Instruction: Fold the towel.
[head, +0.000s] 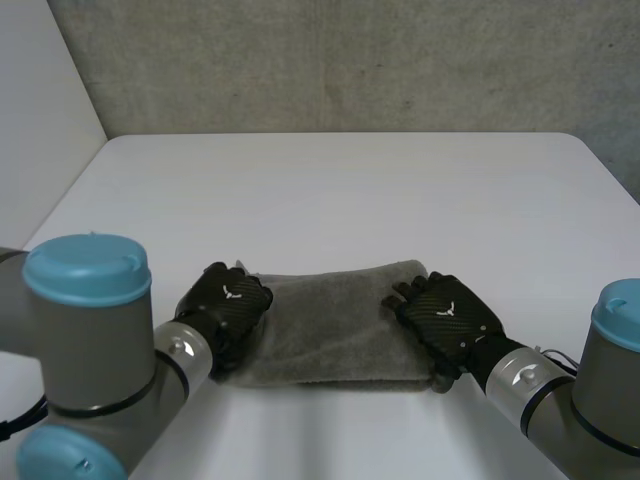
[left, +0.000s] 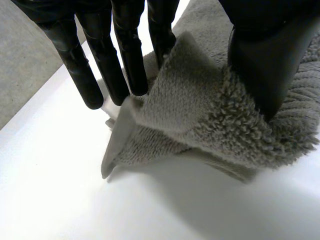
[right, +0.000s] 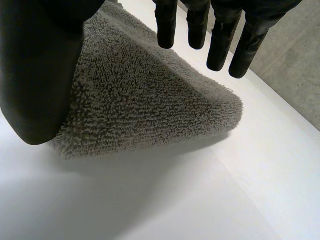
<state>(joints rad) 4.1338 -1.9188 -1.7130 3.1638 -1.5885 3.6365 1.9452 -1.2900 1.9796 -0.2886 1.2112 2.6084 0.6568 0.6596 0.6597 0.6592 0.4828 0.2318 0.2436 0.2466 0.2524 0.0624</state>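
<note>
I see the towel (head: 340, 320) already folded into a strip on the table (head: 350, 200). My left hand (head: 228, 300) pinches one end's corner. My right hand (head: 450, 315) is at the other end, fingers straight, seemingly not gripping. One more fold probably remains.

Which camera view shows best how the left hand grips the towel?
The left wrist view: there a corner of the towel stands pinched between the left hand's fingers and thumb. The head view gives the hand's back over the towel's left end. The right wrist view gives the towel's other end, beside the right hand.
</note>
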